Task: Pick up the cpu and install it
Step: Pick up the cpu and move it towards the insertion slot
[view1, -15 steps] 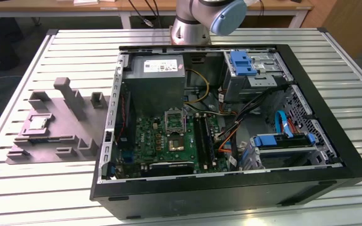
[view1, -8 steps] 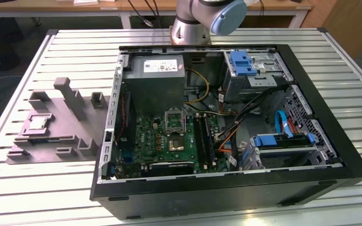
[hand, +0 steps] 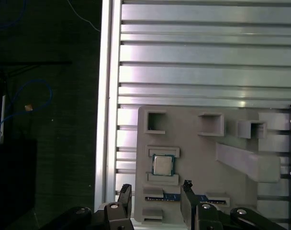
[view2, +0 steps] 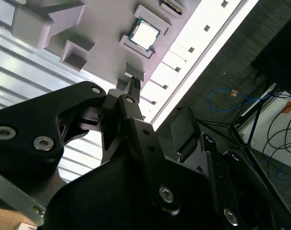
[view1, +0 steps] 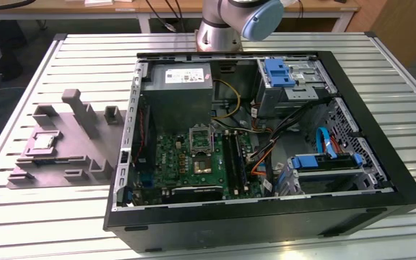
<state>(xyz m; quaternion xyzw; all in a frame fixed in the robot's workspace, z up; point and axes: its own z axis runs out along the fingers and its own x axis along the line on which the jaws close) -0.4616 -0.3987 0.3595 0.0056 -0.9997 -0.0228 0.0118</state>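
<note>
A: Position of the cpu, as you see it?

B: It lies flat in a shallow pocket of the grey fixture, which sits on the slatted desk. In the first wrist view it is just ahead of my tool, in line with the gap between the two fingers and apart from both.

A: And the tool itself?

B: Released, fingers spread, nothing between them. I judge the chip is not yet picked up.

A: How does it look?

B: Small, thin, square; pale silver face, greenish rim, edges square to the pocket, so no long axis to favour. The fixture stands just beside the open computer case, on the exterior view's left of it, with the green board inside that case
</note>
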